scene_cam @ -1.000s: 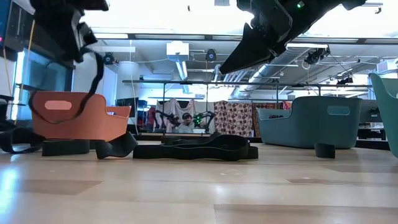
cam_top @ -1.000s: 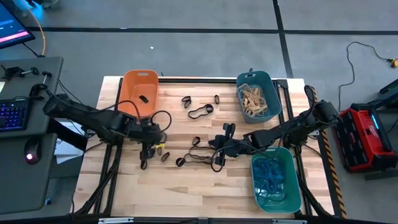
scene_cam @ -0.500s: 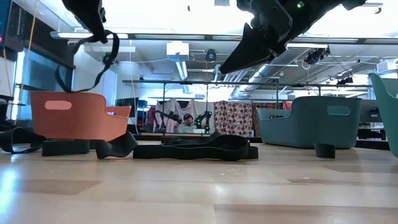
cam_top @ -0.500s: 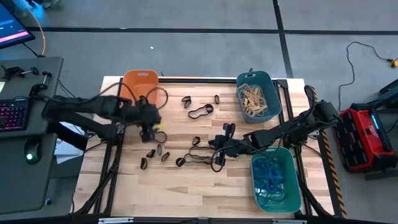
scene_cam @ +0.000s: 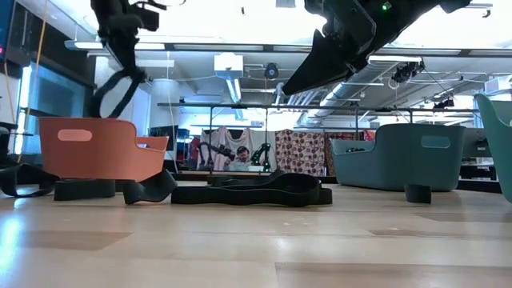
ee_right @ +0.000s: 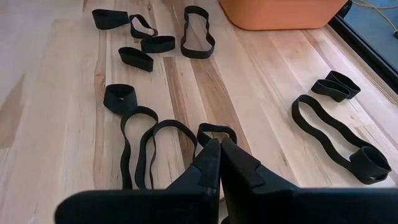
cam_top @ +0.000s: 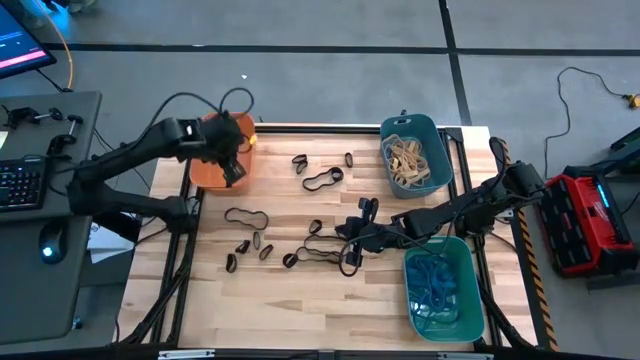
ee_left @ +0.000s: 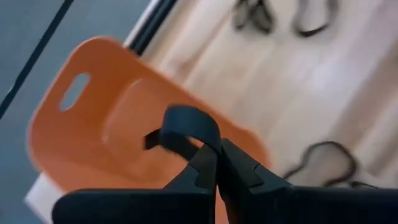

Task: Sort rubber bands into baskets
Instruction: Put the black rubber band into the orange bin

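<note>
So that the black rubber band [ee_left: 186, 124] falls inside, the left claw [cam_top: 228, 160], clamped on it, hangs over the orange basket [cam_top: 208, 168] at the tabletop's far left corner, while the right claw [cam_top: 352, 238] waits closed mid-tabletop.

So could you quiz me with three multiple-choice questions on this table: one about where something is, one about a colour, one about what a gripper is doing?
1. Where is the left gripper?
A. Over the orange basket
B. Over the green basket
C. Off the table

2. What colour are the rubber bands in the dark teal basket?
A. Black
B. Tan
C. Blue

3. What is the left gripper doing?
A. Standing open and empty
B. Shut on a black rubber band
C. Gripping a basket rim

Answers: 1 A, the high view shows it above that tub. 2 B, tan rubber bands fill it. 3 B, the left wrist view shows the loop pinched at its fingertips.
</note>
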`<act>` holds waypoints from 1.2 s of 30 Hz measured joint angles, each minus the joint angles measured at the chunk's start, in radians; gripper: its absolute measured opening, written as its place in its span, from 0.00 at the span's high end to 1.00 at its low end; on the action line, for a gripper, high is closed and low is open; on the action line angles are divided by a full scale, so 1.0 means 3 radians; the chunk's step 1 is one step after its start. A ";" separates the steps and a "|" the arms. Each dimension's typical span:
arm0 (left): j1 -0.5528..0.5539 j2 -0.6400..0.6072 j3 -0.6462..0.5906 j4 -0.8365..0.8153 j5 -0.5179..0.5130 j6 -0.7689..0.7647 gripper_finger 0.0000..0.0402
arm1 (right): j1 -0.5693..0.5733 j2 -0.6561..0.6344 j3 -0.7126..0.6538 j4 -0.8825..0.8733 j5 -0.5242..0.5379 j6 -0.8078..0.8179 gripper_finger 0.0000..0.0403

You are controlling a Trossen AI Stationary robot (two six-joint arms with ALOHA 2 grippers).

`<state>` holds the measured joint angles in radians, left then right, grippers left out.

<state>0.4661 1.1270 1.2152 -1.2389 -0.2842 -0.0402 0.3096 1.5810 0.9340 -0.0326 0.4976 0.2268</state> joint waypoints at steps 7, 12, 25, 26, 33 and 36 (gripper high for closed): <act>0.0576 0.0310 0.0000 0.0019 -0.0063 0.0315 1.00 | 0.0000 0.0000 -0.0001 -0.0001 0.0000 0.0000 1.00; 0.0786 0.0567 0.0000 0.0092 -0.0166 0.0352 1.00 | 0.0000 0.0000 -0.0001 -0.0001 0.0000 0.0000 1.00; 0.1049 0.0899 -0.0453 0.0661 0.0075 0.0515 1.00 | 0.0000 0.0000 0.0000 -0.0014 0.0000 -0.0006 1.00; 0.1067 0.0899 -0.0519 0.0711 0.0136 0.0525 1.00 | 0.0000 0.0000 -0.0001 -0.0014 0.0000 -0.0016 1.00; 0.1229 0.0901 -0.0880 0.1128 0.0233 0.0667 1.00 | 0.0000 0.0000 0.0000 -0.0014 0.0000 -0.0033 1.00; 0.1298 0.0900 -0.0964 0.1266 0.0305 0.0690 1.00 | 0.0000 0.0000 -0.0001 -0.0014 0.0000 -0.0001 1.00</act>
<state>0.8554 1.3969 0.9259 -0.8593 -0.1925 0.1669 0.3096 1.5810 0.9337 -0.0368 0.4976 0.2264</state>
